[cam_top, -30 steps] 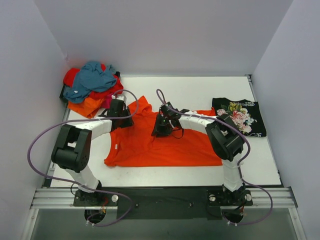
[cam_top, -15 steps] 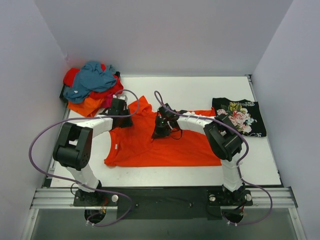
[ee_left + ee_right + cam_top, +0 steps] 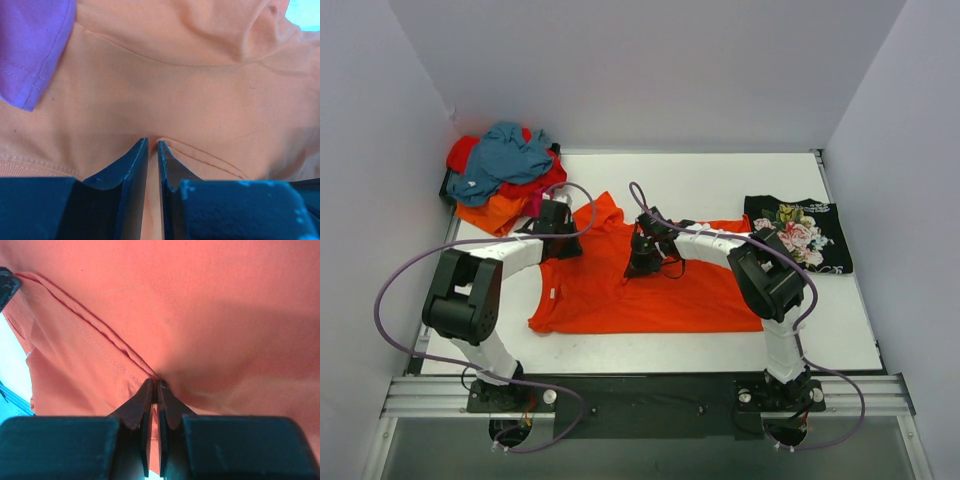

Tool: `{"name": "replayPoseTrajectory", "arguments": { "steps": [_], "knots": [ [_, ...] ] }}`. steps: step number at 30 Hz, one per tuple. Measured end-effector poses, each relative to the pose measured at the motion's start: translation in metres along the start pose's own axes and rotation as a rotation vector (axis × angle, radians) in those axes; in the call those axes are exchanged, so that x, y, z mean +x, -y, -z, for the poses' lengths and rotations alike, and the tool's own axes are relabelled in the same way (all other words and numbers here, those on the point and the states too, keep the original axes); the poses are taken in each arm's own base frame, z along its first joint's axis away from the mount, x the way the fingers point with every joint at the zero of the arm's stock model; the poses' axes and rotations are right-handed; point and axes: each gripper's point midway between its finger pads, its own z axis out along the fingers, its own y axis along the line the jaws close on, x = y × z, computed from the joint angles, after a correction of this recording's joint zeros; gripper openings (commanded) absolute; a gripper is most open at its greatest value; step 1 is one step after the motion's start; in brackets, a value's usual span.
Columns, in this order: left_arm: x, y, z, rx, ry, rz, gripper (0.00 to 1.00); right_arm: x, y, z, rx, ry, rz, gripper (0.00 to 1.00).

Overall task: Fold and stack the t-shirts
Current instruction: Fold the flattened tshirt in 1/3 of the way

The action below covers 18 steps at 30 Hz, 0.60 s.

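Pose: stretched forward, low | left claw (image 3: 152,143), right claw (image 3: 156,385) pinching orange t-shirt (image 3: 620,295)

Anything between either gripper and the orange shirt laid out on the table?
Nothing visible. The left gripper and right gripper are each pinched shut on the orange t-shirt. A purple cloth corner lies beside the left one, not between.

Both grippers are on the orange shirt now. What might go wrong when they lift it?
1. The left gripper and right gripper pinch only thin folds of the orange t-shirt at their fingertips; either fold may slip out.
2. The left pinch sits beside the pile of shirts, so lifting might drag a loose shirt along.
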Motion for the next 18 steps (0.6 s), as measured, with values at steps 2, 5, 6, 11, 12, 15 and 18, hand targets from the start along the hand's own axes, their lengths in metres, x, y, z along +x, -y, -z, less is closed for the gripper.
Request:
{"name": "replayPoseTrajectory", "arguments": {
  "steps": [2,5,6,11,12,15,18],
  "knots": [
    [0.003,-0.001,-0.004,-0.007,-0.018,-0.001,0.18,0.000,0.000,0.000,0.000,0.000,0.000,0.00],
    [0.009,-0.003,-0.011,-0.013,-0.045,0.001,0.00,0.000,0.000,0.000,0.001,-0.001,0.000,0.00],
    [0.009,-0.003,-0.011,-0.010,-0.046,0.001,0.00,0.000,0.000,0.000,0.001,-0.001,0.000,0.00],
    [0.008,-0.001,-0.010,-0.003,-0.046,-0.005,0.00,0.000,0.000,0.000,0.003,-0.003,-0.001,0.00],
    [0.008,-0.001,-0.009,-0.002,-0.044,-0.005,0.00,0.000,0.000,0.001,0.004,-0.003,0.000,0.00],
    [0.002,0.002,-0.004,0.008,-0.026,-0.007,0.00,0.000,0.001,0.001,0.007,-0.002,0.006,0.00],
    [-0.009,0.010,0.007,0.035,0.016,-0.010,0.00,0.000,0.002,0.005,0.019,0.003,0.017,0.00]
  ]
}}
